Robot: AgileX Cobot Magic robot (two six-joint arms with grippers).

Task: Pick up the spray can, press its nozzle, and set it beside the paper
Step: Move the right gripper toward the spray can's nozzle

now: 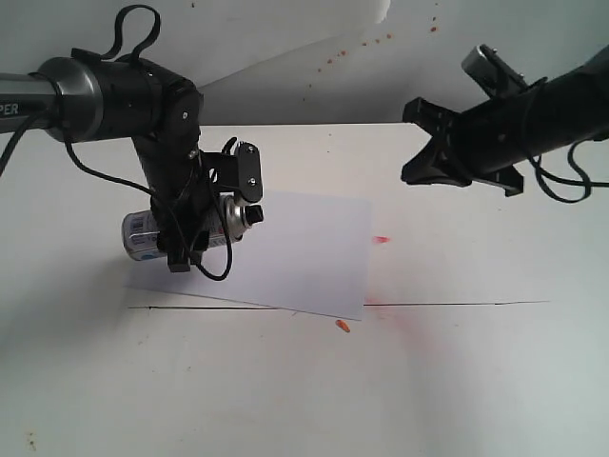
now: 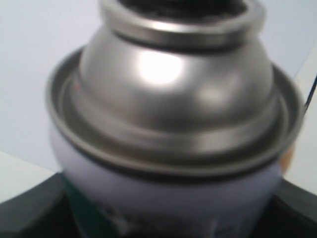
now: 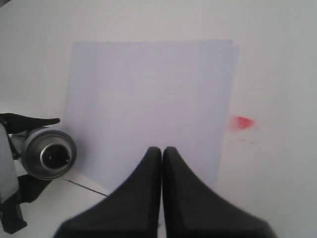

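My left gripper (image 1: 190, 236) is shut on the spray can (image 1: 141, 234), holding it on its side in the air above the left edge of the paper (image 1: 304, 249). The black nozzle (image 1: 255, 215) points right, over the sheet. The left wrist view is filled by the can's silver dome (image 2: 173, 99), with the nozzle (image 2: 183, 7) at the picture's edge and the left gripper (image 2: 163, 218) clamped round the labelled body. The right wrist view shows the can (image 3: 29, 148) end-on, its nozzle (image 3: 54, 156), and the paper (image 3: 148, 94). My right gripper (image 3: 162, 151) (image 1: 428, 143) hovers shut and empty, off to the right.
A red stain (image 1: 382, 239) (image 3: 241, 122) marks the white table just right of the paper. A small orange speck (image 1: 343, 326) lies near the sheet's front corner. A thin black line (image 1: 457, 304) crosses the table. A white backdrop with orange specks (image 1: 362, 38) stands behind.
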